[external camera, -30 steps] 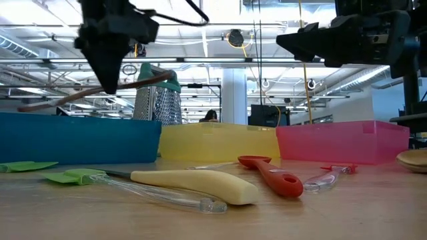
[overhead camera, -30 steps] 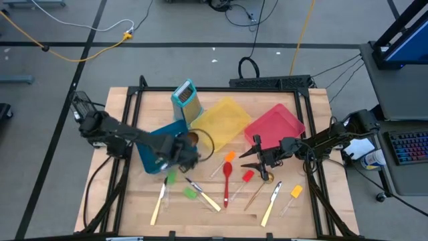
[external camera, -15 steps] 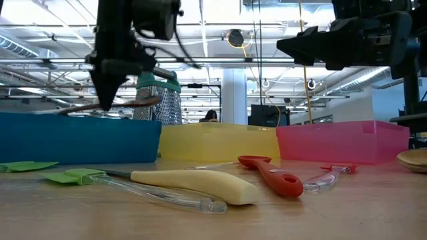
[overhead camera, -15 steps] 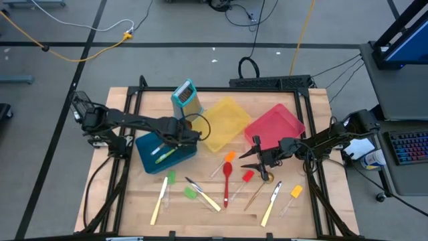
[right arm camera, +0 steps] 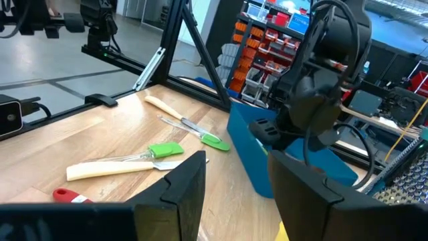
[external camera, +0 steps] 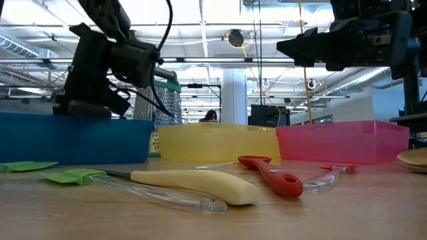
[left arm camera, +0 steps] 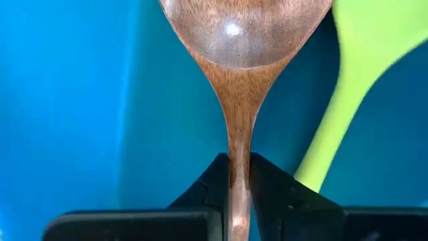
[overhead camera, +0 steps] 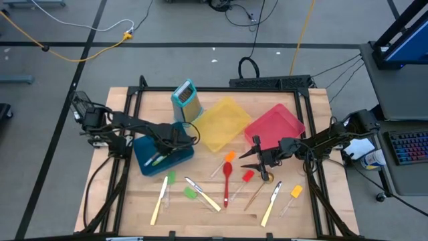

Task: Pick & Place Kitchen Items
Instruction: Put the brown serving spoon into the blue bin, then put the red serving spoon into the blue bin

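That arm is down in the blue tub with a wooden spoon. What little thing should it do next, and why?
Probably open its jaws and let go. The left gripper is low inside the blue bin, its jaws shut on the wooden spoon, whose bowl lies close over the bin's floor beside a green spoon. The right gripper waits, jaws open, above the table.

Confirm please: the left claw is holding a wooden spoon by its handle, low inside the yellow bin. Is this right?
Only the bin is wrong. The left claw is holding the wooden spoon by its handle, low inside the blue bin, not the yellow one. The left wrist view shows blue plastic all around the spoon, and the high view puts that arm over the blue bin.
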Controlling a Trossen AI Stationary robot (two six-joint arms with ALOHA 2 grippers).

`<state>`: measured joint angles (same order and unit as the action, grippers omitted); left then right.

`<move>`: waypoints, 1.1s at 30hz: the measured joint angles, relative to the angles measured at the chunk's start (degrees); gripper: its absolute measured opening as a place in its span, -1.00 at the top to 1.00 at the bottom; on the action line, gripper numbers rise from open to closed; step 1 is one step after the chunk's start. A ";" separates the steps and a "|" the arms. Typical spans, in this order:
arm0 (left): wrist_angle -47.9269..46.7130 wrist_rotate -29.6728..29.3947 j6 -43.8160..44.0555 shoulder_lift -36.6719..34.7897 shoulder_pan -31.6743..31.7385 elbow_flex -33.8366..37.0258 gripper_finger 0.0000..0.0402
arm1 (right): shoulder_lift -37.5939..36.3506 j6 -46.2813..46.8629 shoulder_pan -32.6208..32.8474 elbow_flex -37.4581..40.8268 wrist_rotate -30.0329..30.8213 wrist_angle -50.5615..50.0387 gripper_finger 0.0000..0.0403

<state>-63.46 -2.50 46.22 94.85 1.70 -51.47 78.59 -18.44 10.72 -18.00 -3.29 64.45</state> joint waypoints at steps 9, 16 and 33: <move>3.19 -0.33 -2.15 0.00 0.28 0.31 0.72 | 0.00 -0.50 -0.02 0.00 0.13 0.00 0.23; 3.54 -0.29 -2.56 0.00 0.26 0.31 0.46 | 0.00 -0.65 0.00 0.00 0.17 0.02 0.23; 4.86 -22.58 -6.94 -13.41 -9.38 -13.85 0.40 | -0.02 -0.38 -0.01 0.00 0.18 -1.00 0.23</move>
<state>-58.60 -25.08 39.28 81.44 -7.68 -65.32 78.56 -18.83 10.71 -18.00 -3.11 63.45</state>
